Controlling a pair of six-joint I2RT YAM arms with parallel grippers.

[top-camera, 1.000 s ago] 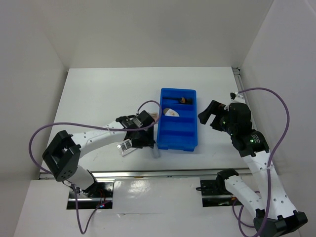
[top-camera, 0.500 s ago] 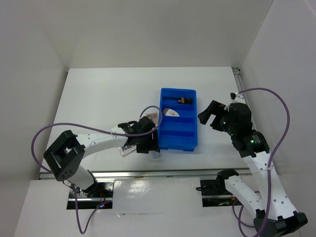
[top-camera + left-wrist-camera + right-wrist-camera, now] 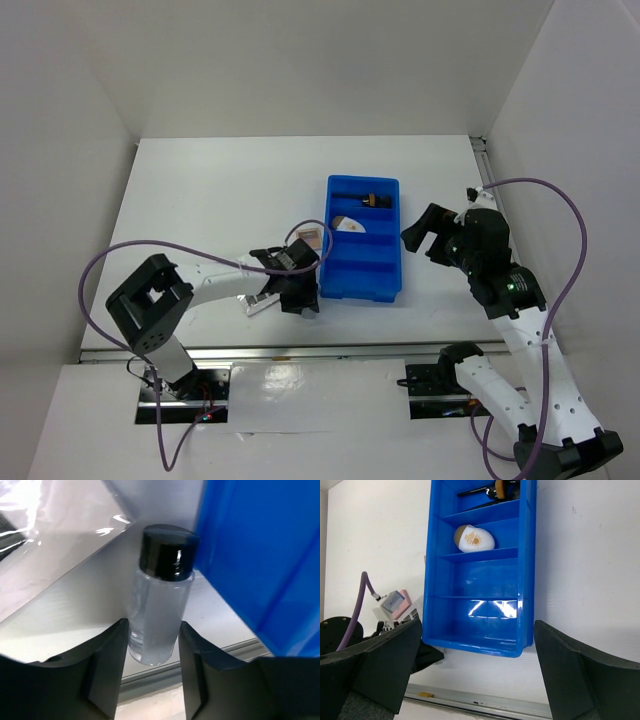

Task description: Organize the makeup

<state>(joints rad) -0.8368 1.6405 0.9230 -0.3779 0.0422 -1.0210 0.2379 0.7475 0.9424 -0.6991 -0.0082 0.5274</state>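
Observation:
A small clear bottle with a black cap lies on the table against the near left corner of the blue tray. My left gripper is closing on the bottle's lower part, one finger on each side. The tray holds black slim tools in its far compartment and a white-tan oval in the one in front of it. A pink compact and a white strip palette lie left of the tray. My right gripper is open and empty, right of the tray.
The tray's blue wall stands right beside the bottle. The table's metal front rail runs just in front of the tray's near end. White walls enclose the table on three sides. The tray's two nearest compartments hold nothing.
My left gripper has moved nearer and rightward to the bottle at the tray's near left corner. The tray has shifted slightly right. The right arm has not moved.

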